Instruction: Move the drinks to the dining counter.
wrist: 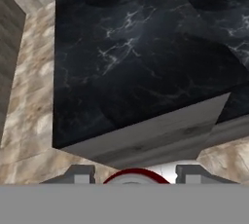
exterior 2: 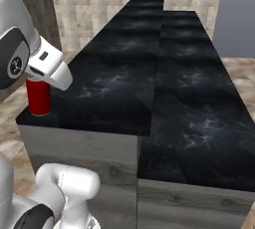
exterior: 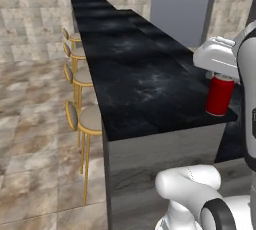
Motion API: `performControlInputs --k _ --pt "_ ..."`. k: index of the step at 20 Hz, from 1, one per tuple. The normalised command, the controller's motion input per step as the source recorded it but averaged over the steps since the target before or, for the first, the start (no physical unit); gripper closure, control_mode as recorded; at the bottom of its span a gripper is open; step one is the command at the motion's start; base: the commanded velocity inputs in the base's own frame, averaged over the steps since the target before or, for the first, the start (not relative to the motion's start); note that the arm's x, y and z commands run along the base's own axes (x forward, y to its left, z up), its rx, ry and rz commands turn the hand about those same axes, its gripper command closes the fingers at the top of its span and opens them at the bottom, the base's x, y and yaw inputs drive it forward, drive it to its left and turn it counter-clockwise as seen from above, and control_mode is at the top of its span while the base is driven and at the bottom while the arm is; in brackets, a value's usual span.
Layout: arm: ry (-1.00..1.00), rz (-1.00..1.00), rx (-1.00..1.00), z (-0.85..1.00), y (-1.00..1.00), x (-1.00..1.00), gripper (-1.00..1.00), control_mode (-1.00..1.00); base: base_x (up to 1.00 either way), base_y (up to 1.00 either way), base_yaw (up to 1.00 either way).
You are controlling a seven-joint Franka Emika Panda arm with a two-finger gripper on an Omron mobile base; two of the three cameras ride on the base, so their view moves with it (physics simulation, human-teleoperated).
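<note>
One red can (exterior: 219,95) is held in the air just short of the dining counter's near end. Four stools (exterior: 88,120) with gold legs are lining up in a single row along the dining counter's outer side. One gripper (wrist: 132,175) is showing just above the can, its two fingers (wrist: 78,174) flanking the can's rim.
</note>
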Motion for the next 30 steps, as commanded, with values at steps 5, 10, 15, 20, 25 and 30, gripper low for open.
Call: performControlInputs --k 5,10,15,20,25,30 --pt "0.0 0.0 0.0 0.0 0.0 0.0 1.0 1.0 0.95 0.38 -0.28" --pt "0.05 -0.03 -0.04 0.0 0.08 0.83 1.0 -1.0 0.0 0.0 0.0" --pt "0.0 0.0 -0.07 0.0 0.01 0.6 1.0 -1.0 0.0 0.0 0.0" --pt "0.0 0.01 -0.01 -0.03 0.0 0.41 1.0 -1.0 0.0 0.0 0.0" --pt "-0.01 0.04 0.0 -0.16 0.0 0.23 1.0 -1.0 0.0 0.0 0.0" --pt "-0.05 0.04 0.0 -0.18 0.0 0.17 1.0 -1.0 0.0 0.0 0.0"
